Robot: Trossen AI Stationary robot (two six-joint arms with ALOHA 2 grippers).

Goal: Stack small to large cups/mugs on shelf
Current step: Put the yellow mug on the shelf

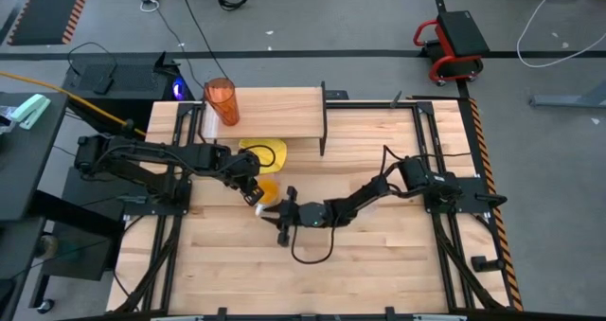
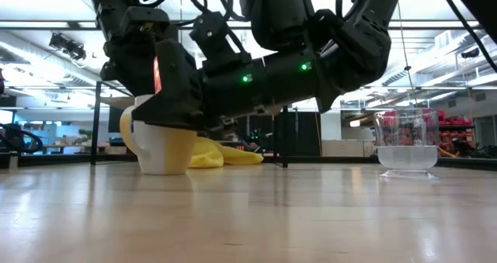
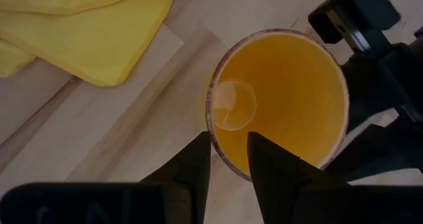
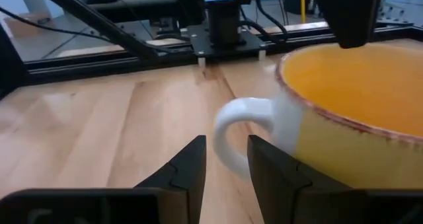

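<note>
- My fingers are dark, nearly black.
- The mug is orange-yellow inside, with a brownish speckled rim; its handle is white.
- The cloth is plain yellow.
- The tumbler is translucent orange-red.
- The shelf is light wood.

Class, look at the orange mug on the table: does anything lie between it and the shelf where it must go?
Yes. The yellow cloth lies on the table between the orange mug and the shelf. The left tool is at the mug's rim.

No readable text, label, brand, number or sign shows in any view.
</note>
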